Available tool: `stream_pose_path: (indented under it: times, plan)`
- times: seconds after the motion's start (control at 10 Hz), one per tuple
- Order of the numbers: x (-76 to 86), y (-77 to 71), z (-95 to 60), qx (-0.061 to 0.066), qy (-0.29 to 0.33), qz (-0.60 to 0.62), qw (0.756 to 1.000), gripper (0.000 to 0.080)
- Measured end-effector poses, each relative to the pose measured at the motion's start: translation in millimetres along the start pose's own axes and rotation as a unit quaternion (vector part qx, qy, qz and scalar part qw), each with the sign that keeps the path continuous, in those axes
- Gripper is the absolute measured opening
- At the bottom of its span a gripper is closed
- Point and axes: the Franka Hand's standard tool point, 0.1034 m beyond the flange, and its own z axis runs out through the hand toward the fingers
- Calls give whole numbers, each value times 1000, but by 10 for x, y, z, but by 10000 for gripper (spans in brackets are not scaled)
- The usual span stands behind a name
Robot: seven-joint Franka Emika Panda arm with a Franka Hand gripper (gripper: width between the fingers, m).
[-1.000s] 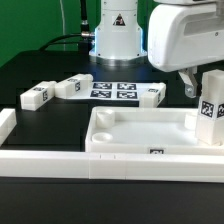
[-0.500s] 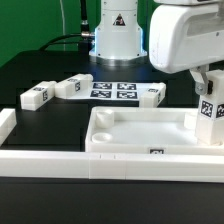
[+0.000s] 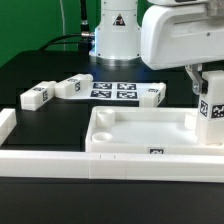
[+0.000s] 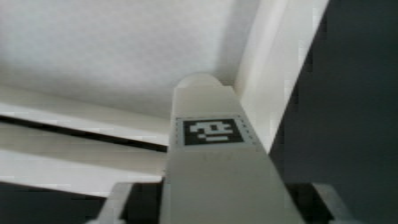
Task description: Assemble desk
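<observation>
The white rimmed tabletop (image 3: 140,132) lies tray-side up at the exterior view's right. One white leg block (image 3: 211,118) stands upright at its right-hand corner, tag facing the camera. My gripper (image 3: 210,86) comes down from above and is shut on this block's upper part. In the wrist view the block (image 4: 217,150) runs out from between my fingers (image 4: 128,203), with the tabletop rim (image 4: 267,60) beyond it. My gripper (image 4: 222,208) shows only at the frame edge. Three loose leg blocks lie on the black table: one (image 3: 35,96), a second (image 3: 72,87) and a third (image 3: 150,95).
The marker board (image 3: 113,89) lies flat behind the tabletop, between the loose legs. A long low white border wall (image 3: 60,162) runs along the front and turns up at the left (image 3: 5,125). The arm's base (image 3: 117,35) stands at the back.
The arm's white wrist housing has turned a little. The held leg block stays at the same corner, its tag face slightly turned.
</observation>
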Motion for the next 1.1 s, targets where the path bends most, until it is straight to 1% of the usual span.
stream_pose_path:
  times: [0.3,0.5,0.7,0.8,1.1]
  plan:
    - [0,0,5,3,6,132,991,290]
    - [1,5,2,6,10,240,971,290]
    - [0,-7,4,6,10,315,949,290]
    - [0,-14,5,5,9,375,927,290]
    - [1,-12,3,9,8,442,897,290]
